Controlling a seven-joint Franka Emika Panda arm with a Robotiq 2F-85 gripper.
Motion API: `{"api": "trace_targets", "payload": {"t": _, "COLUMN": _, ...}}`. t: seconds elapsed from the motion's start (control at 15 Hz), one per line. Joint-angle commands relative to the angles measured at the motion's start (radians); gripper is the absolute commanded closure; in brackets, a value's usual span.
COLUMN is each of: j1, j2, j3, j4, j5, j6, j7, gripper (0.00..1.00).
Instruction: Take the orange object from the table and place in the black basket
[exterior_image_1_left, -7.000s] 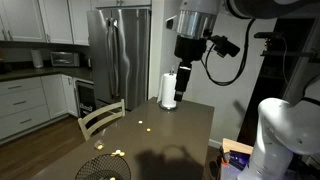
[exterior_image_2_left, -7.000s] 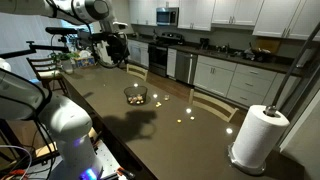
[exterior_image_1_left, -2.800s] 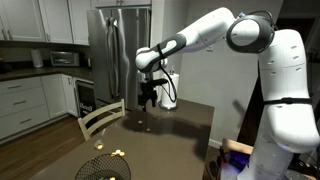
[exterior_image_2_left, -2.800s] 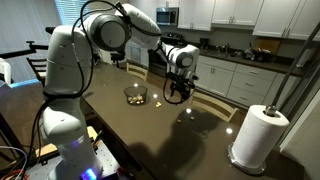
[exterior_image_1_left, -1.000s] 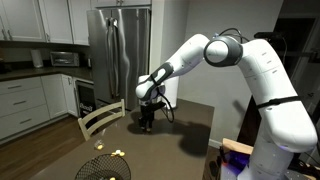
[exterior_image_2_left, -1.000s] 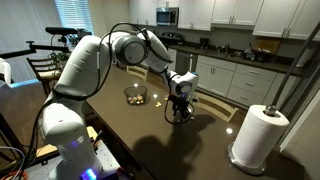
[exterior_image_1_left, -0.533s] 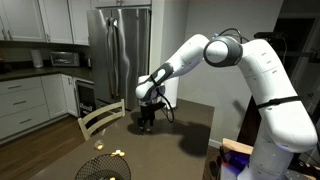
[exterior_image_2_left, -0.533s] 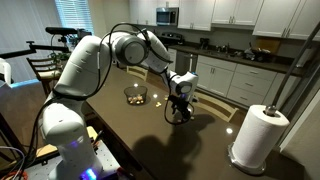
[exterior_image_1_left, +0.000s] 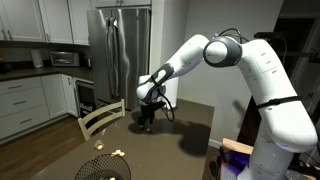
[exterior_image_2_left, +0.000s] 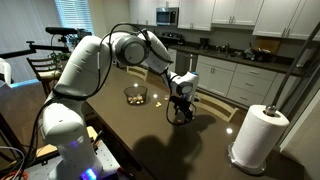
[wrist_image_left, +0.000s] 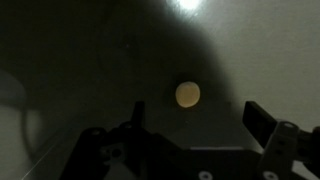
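Observation:
A small round orange object (wrist_image_left: 187, 94) lies on the dark brown table (wrist_image_left: 80, 60) in the wrist view, just ahead of my gripper (wrist_image_left: 197, 118). The fingers are open on either side of it, not touching it. In both exterior views my gripper (exterior_image_1_left: 146, 122) (exterior_image_2_left: 180, 115) is low over the table (exterior_image_1_left: 190, 125) (exterior_image_2_left: 120, 125), fingers pointing down. The black basket (exterior_image_2_left: 136, 96), round wire mesh with a few pale pieces inside, sits on the table away from the gripper. It also shows at the bottom edge of an exterior view (exterior_image_1_left: 103, 167).
A paper towel roll (exterior_image_2_left: 255, 138) stands at one end of the table. A pale wooden chair (exterior_image_1_left: 100, 118) is at the table's long side. A steel fridge (exterior_image_1_left: 120, 50) and white kitchen counters (exterior_image_2_left: 230, 70) lie beyond.
The arm came down from high above the table to just over the orange object. Over the last second it has moved only slowly.

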Motion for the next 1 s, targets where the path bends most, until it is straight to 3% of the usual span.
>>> {"api": "trace_targets", "payload": {"t": 0.0, "j1": 0.005, "j2": 0.006, "j3": -0.009, "j4": 0.016, "j5": -0.030, "j6": -0.001, "j7": 0.023, "gripper": 0.00}}
{"api": "trace_targets", "payload": {"t": 0.73, "j1": -0.012, "j2": 0.048, "j3": 0.007, "j4": 0.053, "j5": -0.009, "j6": -0.035, "j7": 0.002, "gripper": 0.00}}
{"api": "trace_targets", "payload": {"t": 0.8, "j1": -0.014, "j2": 0.053, "j3": 0.007, "j4": 0.057, "j5": -0.009, "j6": -0.036, "j7": 0.000, "gripper": 0.19}}
{"api": "trace_targets", "payload": {"t": 0.93, "j1": -0.015, "j2": 0.059, "j3": 0.008, "j4": 0.061, "j5": -0.009, "j6": -0.034, "j7": -0.001, "gripper": 0.33}}
